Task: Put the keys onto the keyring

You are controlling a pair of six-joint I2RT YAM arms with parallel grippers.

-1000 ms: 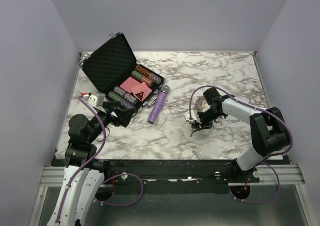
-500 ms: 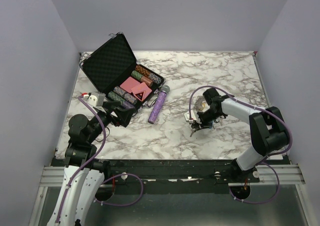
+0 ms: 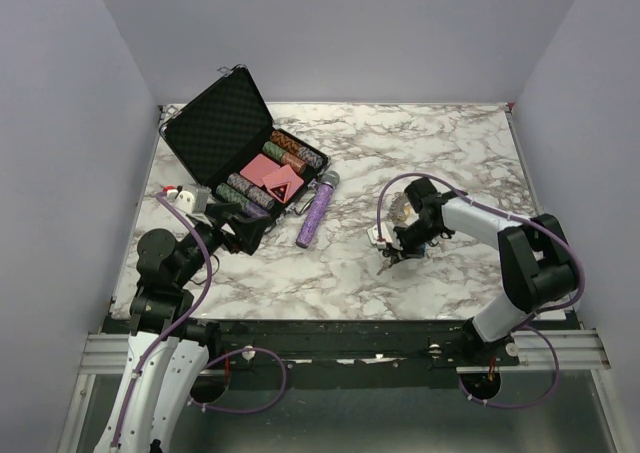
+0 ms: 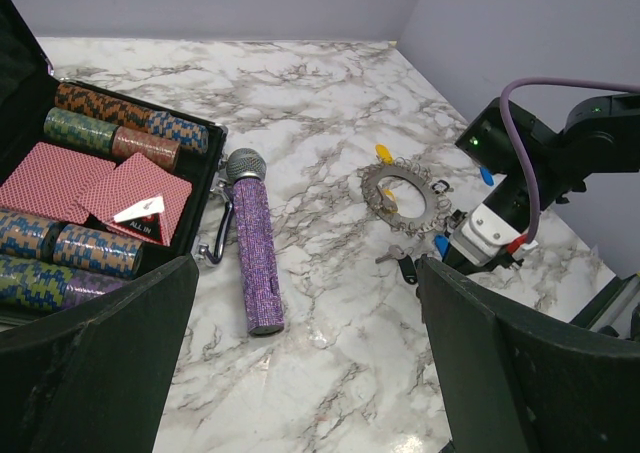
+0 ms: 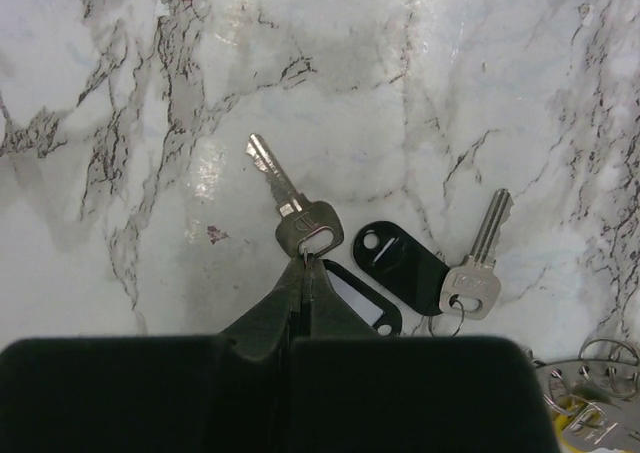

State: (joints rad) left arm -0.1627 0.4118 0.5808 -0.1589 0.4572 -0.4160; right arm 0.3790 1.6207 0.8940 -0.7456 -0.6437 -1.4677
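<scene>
Keys on grey-veined marble table (image 3: pixel 450 143) between lilac walls (image 3: pixel 340 33)

Open black case (image 3: pixel 222 125) of poker chips (image 4: pixel 100 123) and red cards (image 4: pixel 60 178) on the marble counter (image 3: pixel 450 148); a purple glittery microphone (image 4: pixel 256 253) lies just beside.

The left arm (image 3: pixel 160 261), at seven o'clock in the overhead view, stacks chunky black joint housings on a white tubular link, with a purple cable (image 3: pixel 207 263) looping beside it. The right arm (image 3: pixel 478 219), at four o'clock, mixes white links with black joints under a second purple cable (image 4: pixel 580 82). A green light (image 4: pixel 478 140) glows on it. The left gripper (image 4: pixel 305 303) has broad matte-black fingers (image 4: pixel 90 373).
</scene>
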